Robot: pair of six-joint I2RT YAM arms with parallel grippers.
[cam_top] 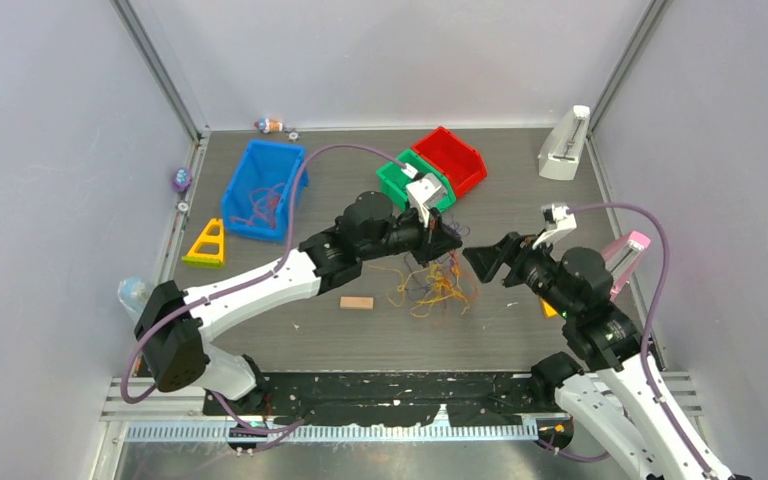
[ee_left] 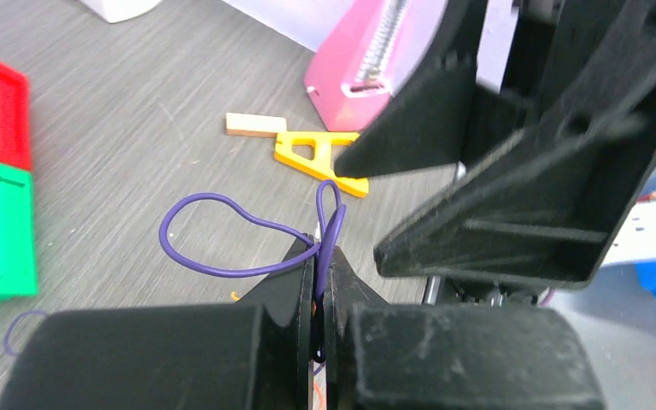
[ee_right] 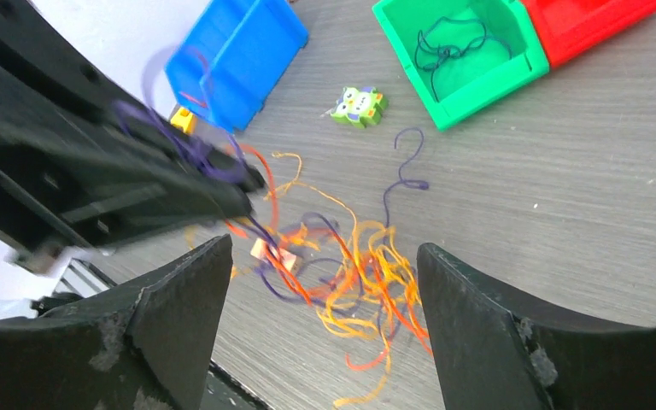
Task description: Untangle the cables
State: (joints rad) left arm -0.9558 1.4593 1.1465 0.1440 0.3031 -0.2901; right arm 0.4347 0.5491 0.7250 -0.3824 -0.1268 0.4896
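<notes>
A tangle of orange, yellow, red and purple cables (cam_top: pixel 438 288) hangs from my left gripper over the grey table between the two grippers; it also shows in the right wrist view (ee_right: pixel 354 278). My left gripper (cam_top: pixel 443 243) is shut on a purple cable (ee_left: pixel 213 272), whose loops stick out past the closed tips (ee_left: pixel 320 256). It is held well above the table. My right gripper (cam_top: pixel 482 258) is open and empty, facing the left gripper, with the tangle seen between its fingers (ee_right: pixel 323 248). A loose purple strand (ee_right: pixel 406 166) lies apart on the table.
A green bin (cam_top: pixel 392 183) holding dark cables (ee_right: pixel 453 47) and a red bin (cam_top: pixel 452 158) stand behind. A blue bin (cam_top: pixel 260 190) with strands stands at left, by a yellow triangle (cam_top: pixel 207 244). There is also a wooden block (cam_top: pixel 356 303), owl toy (ee_right: pixel 358 106), white stand (cam_top: pixel 564 145) and pink stand (cam_top: pixel 625 255).
</notes>
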